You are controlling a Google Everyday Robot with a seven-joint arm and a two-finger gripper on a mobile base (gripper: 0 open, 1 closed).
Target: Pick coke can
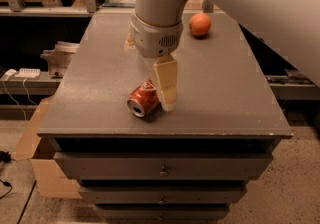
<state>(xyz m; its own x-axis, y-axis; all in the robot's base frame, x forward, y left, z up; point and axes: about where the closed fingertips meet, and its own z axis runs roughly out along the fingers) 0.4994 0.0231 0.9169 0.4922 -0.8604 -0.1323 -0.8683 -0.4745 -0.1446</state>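
The coke can [143,100] is red with a white logo and a silver end. It lies on its side on the grey table top [100,93], near the front edge, with its open end toward the front left. My gripper [164,93] hangs down from the big white arm [156,15] and is still above the table, near the can's right side. The can rests on the table. The pale green-white can is hidden behind the arm.
An orange [199,24] sits at the back right of the table. Drawers [162,170] are below the front edge. A cardboard box [37,158] stands on the floor at left, with shelves and cables behind.
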